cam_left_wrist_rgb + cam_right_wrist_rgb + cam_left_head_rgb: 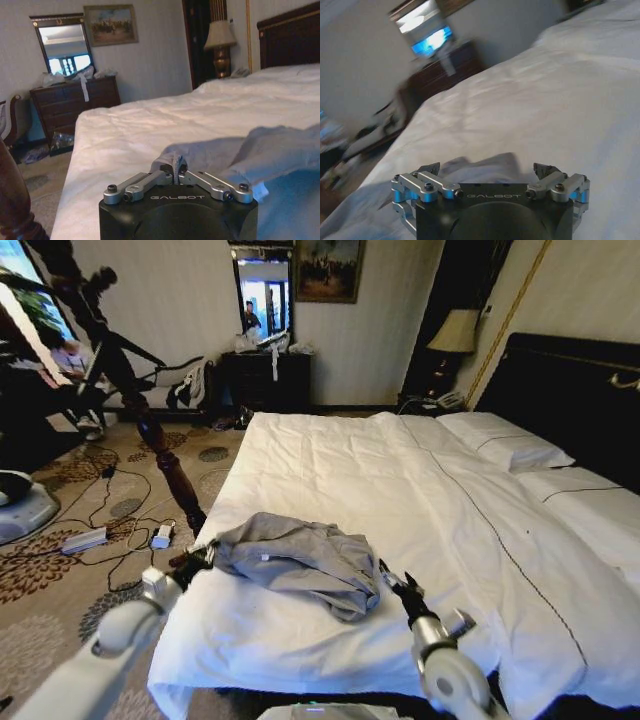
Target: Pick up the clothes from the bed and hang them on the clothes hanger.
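the clothes (295, 560), a crumpled grey-blue shirt, are lying in a heap on the bed (420, 500) near its foot, on the white sheet and well away from the pillows (505, 440) by the headboard. the left gripper (200, 562) is pressing against the shirt's edge on the side nearest the carved wooden bedpost (165, 455); the left wrist view shows its fingers (167, 176) pinched together on a fold of the cloth, clenched and grasping the shirt. the right gripper (398, 585) is sitting at the shirt's opposite edge, just beside the fabric, its fingers (432, 172) spread wide and holding nothing, the grey cloth lying just ahead of the gap between them. judging by this, the two arms are flanking the shirt so it can be lifted by both sides and spread out for hanging, with only one side secured so far.
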